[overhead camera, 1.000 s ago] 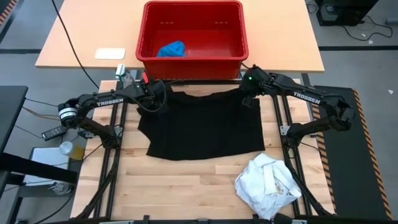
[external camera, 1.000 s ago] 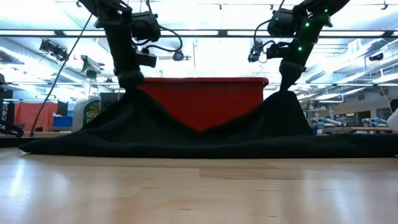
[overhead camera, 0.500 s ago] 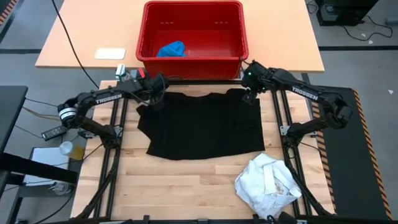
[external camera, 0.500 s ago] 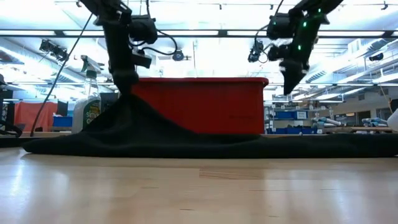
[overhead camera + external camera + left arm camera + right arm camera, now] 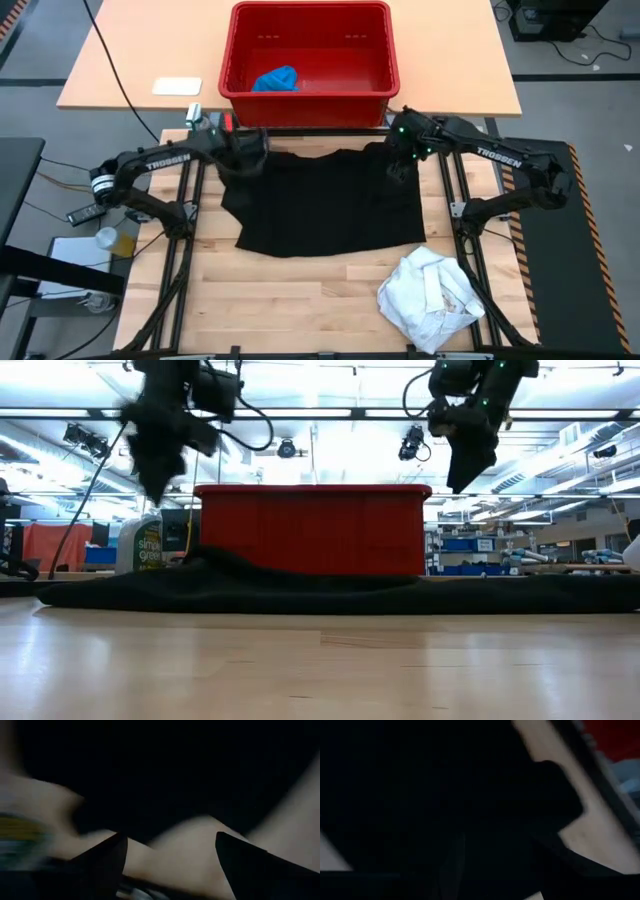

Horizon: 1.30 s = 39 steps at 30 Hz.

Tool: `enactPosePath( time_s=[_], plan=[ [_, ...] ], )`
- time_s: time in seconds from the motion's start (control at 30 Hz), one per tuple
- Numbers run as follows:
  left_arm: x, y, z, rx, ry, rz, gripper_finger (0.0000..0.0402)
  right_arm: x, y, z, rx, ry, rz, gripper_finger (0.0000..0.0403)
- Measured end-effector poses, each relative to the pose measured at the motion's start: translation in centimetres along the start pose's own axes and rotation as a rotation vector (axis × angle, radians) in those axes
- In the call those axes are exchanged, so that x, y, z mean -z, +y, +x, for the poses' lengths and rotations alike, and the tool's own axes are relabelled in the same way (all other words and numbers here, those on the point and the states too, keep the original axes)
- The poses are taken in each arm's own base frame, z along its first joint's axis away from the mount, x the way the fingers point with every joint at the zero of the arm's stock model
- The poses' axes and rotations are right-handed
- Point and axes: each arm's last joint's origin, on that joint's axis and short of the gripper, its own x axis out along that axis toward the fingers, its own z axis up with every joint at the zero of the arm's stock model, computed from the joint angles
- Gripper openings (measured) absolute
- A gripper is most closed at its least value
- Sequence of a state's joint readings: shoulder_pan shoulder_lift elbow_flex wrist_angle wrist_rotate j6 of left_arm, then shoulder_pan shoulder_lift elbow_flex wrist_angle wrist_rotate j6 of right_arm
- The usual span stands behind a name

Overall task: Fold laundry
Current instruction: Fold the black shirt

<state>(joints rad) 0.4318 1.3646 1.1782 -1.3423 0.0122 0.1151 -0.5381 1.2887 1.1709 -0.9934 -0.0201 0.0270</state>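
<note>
My left claw (image 5: 250, 152) hangs above the far left corner of the large black cloth garment (image 5: 325, 200), fingers spread wide with nothing between them, as my left wrist view shows plainly. My right claw (image 5: 400, 160) hangs over the far right corner; the low view shows it up in the air, clear of the cloth and carrying nothing, with its fingers partly open. The black garment lies folded flat on the pale wooden table (image 5: 300, 300), its far edge just beside the red plastic basket (image 5: 310, 92), with a slight hump at the left corner in the low view. I judge the folding barely begun: this piece is laid out but only folded in half so far, the crumpled white cloth garment (image 5: 430, 300) waits in a heap near the table's near right corner, and the small bright blue cloth garment (image 5: 276, 78) sits in the basket. For room, the bare wood nearer than the black cloth gives me space to fold toward, though the white heap sits close to its near right corner, and the basket wall hems me in at the far edge.
</note>
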Motion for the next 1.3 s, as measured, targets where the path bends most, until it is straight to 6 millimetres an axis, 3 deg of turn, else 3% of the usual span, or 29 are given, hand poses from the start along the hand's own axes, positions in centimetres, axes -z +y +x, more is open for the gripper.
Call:
enactPosePath(
  time_s=[0.13, 0.33, 0.53, 0.73, 0.83, 0.97, 1.1, 1.3],
  plan=[
    [2.4, -4.5, 1.0, 0.059, 0.075, 0.158, 0.0305, 0.0, 2.0, 0.0, -0.041, -0.01, -0.003, 0.0217],
    [5.2, -10.3, 3.1, 0.088, -0.055, 0.491, 0.0296, -0.7, 4.5, -0.2, -0.055, -0.122, -0.019, 0.0217],
    [7.3, -14.0, 6.9, 0.058, -0.156, 0.773, 0.0288, -1.4, 5.9, -0.4, -0.083, -0.221, -0.032, 0.0216],
    [7.3, -15.0, 8.1, -0.165, -0.307, 0.786, 0.0285, -1.4, 6.3, -0.5, -0.085, -0.234, 0.015, 0.0216],
    [7.1, -15.0, 8.9, -0.123, -0.278, 0.785, 0.0285, -1.5, 6.3, -0.5, -0.094, -0.239, 0.035, 0.0216],
    [6.2, -15.5, 8.7, 0.009, -0.254, 0.636, 0.0275, -1.5, 6.5, -0.5, -0.103, -0.243, 0.054, 0.0216],
    [5.4, -15.4, 9.0, -0.013, -0.151, 0.554, 0.0245, -1.6, 6.9, -0.6, -0.121, -0.257, 0.064, 0.0216],
    [4.8, -15.4, 10.9, -0.086, 0.049, 0.588, 0.0202, -2.0, 7.3, -0.8, -0.143, -0.305, 0.065, 0.0216]
  ],
)
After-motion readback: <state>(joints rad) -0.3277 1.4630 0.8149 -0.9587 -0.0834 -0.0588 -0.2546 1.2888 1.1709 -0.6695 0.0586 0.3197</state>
